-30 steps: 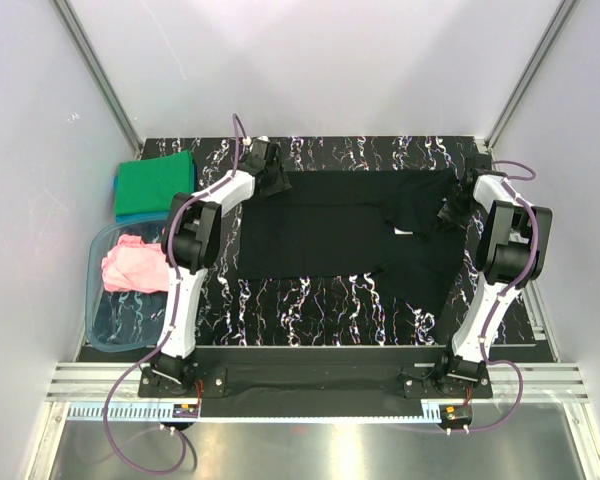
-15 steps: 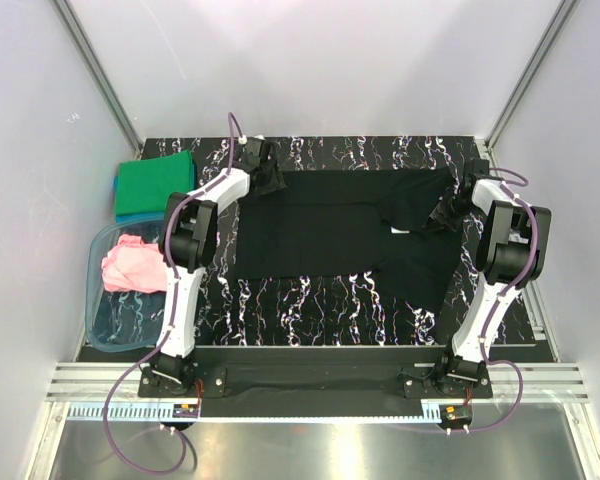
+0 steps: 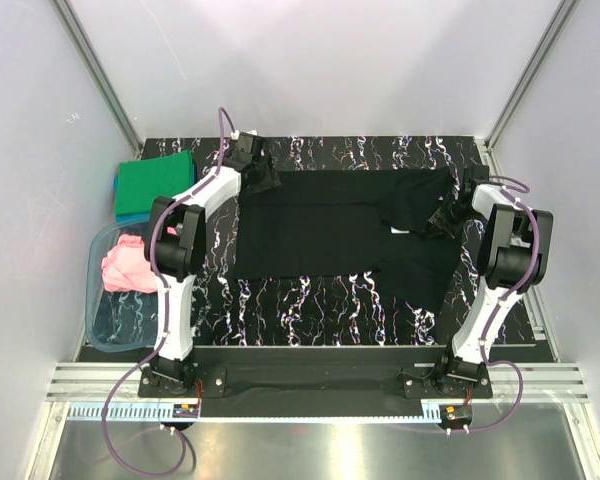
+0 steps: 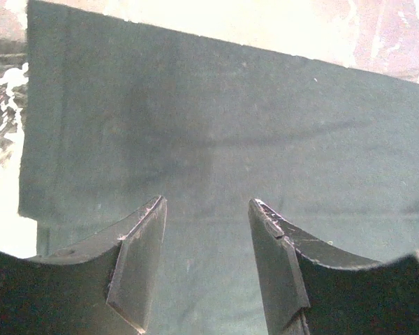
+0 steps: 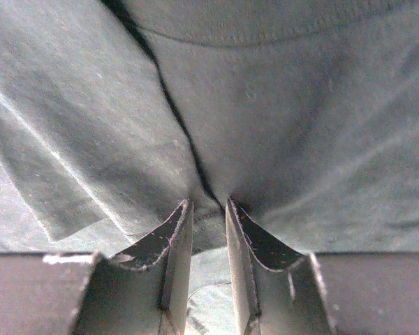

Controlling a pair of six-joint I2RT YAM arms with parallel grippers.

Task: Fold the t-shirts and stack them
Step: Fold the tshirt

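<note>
Black cloth marks the main change: the left arm has stretched farther out, and the left gripper [image 3: 252,164] now sits higher at the far left corner of the black t-shirt [image 3: 330,225] than a second ago. Its fingers [image 4: 141,258] stand apart over flat cloth, pinching nothing. The right gripper [image 3: 447,214] has barely shifted at the shirt's right sleeve. Its fingers [image 5: 174,258] are nearly together, nipping a gathered fold of the black t-shirt.

The shirt lies spread across the middle of a black, white-veined marble-look table [image 3: 310,310], its small white neck label [image 3: 402,231] towards its right side. Left of the black t-shirt, the green t-shirt [image 3: 155,185] rests folded on a blue t-shirt [image 3: 118,213]. Nearer than those, the pink t-shirt [image 3: 130,265] lies crumpled in a clear blue-tinted tub [image 3: 95,330]. White walls [image 3: 310,70] close in behind and to both sides.

A strip of bare table runs along the shirt's near hem. Its far hem lies close to the table's far edge.
</note>
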